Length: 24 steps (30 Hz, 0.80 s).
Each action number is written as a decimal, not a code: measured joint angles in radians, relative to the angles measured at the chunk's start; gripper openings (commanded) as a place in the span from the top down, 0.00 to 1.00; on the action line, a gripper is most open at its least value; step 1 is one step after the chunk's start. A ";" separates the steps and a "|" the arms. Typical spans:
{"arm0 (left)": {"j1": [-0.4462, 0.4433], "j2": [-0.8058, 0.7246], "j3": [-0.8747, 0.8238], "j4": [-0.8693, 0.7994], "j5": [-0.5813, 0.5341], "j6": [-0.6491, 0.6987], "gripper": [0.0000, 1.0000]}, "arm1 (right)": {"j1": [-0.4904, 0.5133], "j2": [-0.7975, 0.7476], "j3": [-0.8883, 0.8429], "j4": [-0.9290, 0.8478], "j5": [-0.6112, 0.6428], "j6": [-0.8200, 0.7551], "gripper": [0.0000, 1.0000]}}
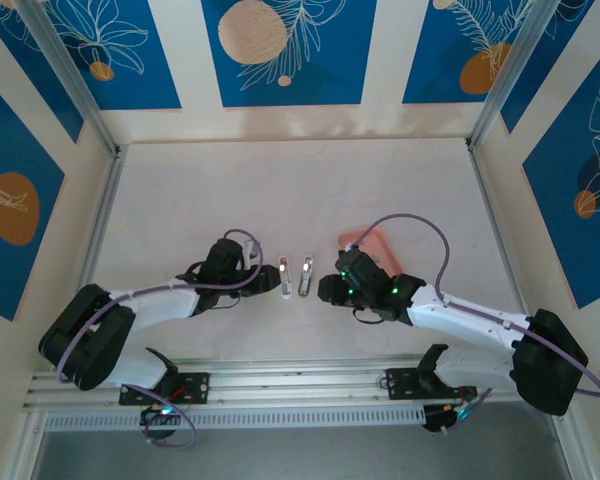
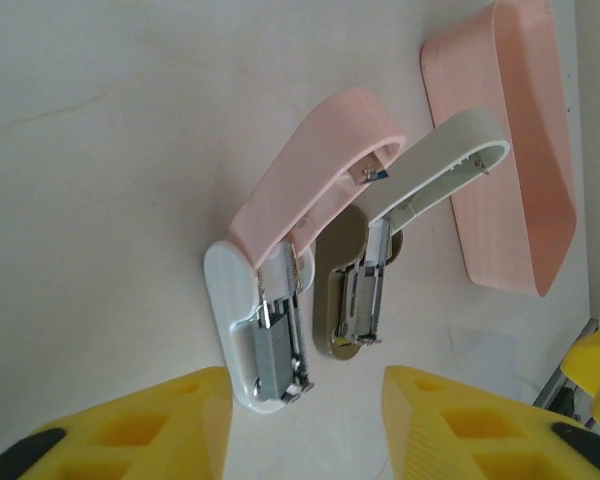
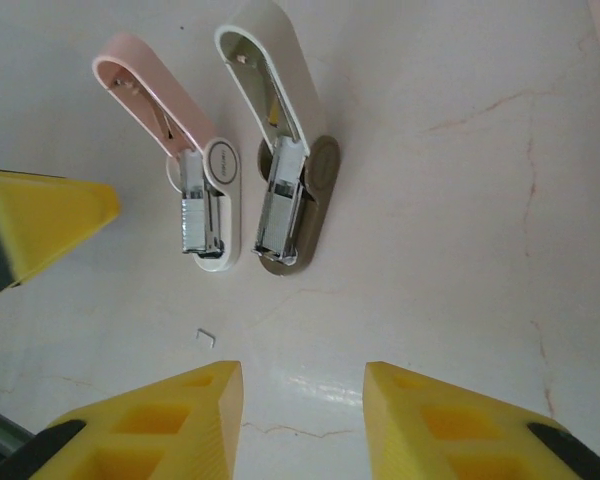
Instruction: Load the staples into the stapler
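One tiny grey staple bit [image 3: 205, 338] lies loose on the desk [image 3: 460, 250], clear in the right wrist cam; from above it's too small to make out. It sits near the pink stapler [image 3: 208, 215] but apart from it, mid-desk, somewhat toward the near edge. White stapler [image 3: 290, 200] is just beside the pink one; both lids up, metal magazines bare. Pink tray [image 2: 510, 150] lies beyond them in the left wrist cam, inside hidden. Left claw [image 2: 305, 390] & right claw [image 3: 302, 375]: fingers apart, nothing betw. them, touching nothing.
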 measured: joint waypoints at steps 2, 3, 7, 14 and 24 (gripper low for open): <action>-0.006 0.021 0.010 0.005 0.004 -0.002 0.61 | 0.001 -0.004 0.000 0.007 0.000 0.000 0.63; -0.009 0.030 0.013 0.006 0.005 -0.002 0.62 | 0.001 -0.005 -0.001 0.012 0.000 0.000 0.63; -0.013 0.060 0.026 0.007 0.008 -0.002 0.64 | 0.002 -0.006 -0.006 0.025 0.000 0.000 0.63; -0.018 0.085 0.041 0.010 0.015 -0.003 0.67 | 0.002 -0.006 -0.020 0.036 -0.001 0.000 0.63; -0.020 0.118 0.048 0.011 0.021 -0.011 0.68 | 0.002 -0.006 -0.020 0.047 -0.001 0.000 0.62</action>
